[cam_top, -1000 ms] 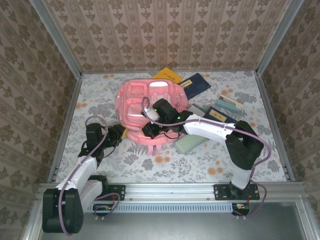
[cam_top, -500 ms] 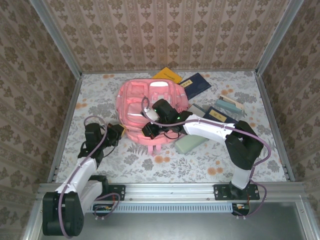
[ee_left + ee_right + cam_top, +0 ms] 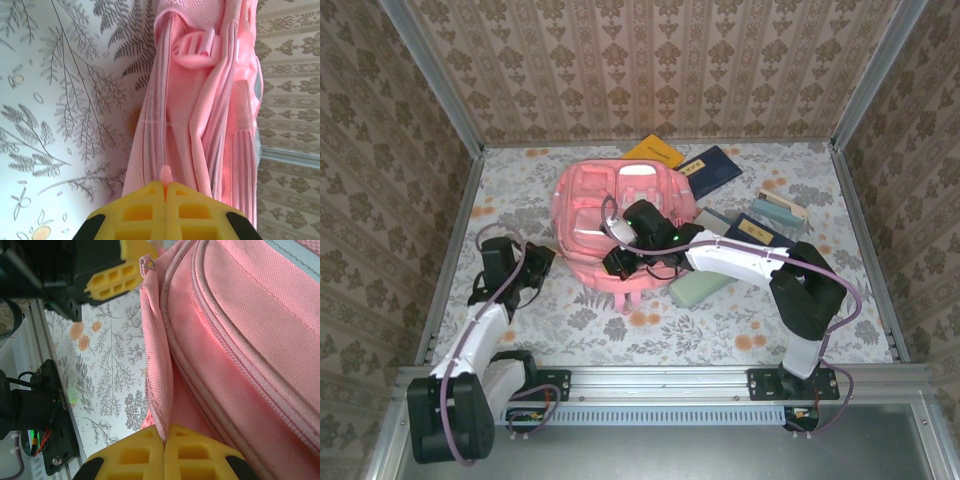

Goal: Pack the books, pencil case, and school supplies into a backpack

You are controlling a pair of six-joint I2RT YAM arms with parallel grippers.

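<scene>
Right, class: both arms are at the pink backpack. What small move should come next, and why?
Probably the left fingers should pull gently along the zip. They are shut on a small pink tab at the backpack's seam, the right fingers pinch its fabric edge, which would brace it, and the pencil case lies outside.

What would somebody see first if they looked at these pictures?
The big pink backpack lying mid-table, by far the largest thing. Both grippers are shut on it: the right gripper pinches its near fabric edge, the left gripper a small pink tab. Books lie at its far and right sides.
</scene>
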